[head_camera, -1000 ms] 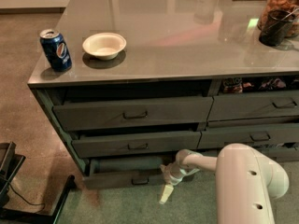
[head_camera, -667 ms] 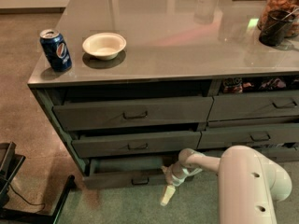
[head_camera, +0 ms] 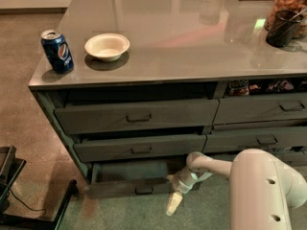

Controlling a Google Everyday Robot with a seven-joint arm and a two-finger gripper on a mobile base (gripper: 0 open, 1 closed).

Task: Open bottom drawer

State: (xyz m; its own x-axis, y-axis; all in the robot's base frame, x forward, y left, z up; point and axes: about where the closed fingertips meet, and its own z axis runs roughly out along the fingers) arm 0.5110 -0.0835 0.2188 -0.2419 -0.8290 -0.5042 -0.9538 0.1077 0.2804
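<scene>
The bottom drawer (head_camera: 122, 188) is the thin dark grey-green front at the foot of the left stack, with a small loop handle (head_camera: 143, 191). It stands pulled out a little, with a dark gap above it. My gripper (head_camera: 173, 202) hangs on the white arm (head_camera: 211, 166) at the drawer's right end, just right of the handle, its pale tip pointing down to the floor. It holds nothing that I can see.
Two taller drawers (head_camera: 139, 115) sit above, both slightly out. The neighbouring stack (head_camera: 261, 110) is to the right. On the countertop (head_camera: 192, 42) stand a blue soda can (head_camera: 57, 51), a white bowl (head_camera: 107, 46) and jars (head_camera: 285, 13). A dark stand (head_camera: 14, 186) is at lower left.
The bottom drawer has come out a little further. The gripper and arm have shifted slightly right and toward me with it.
</scene>
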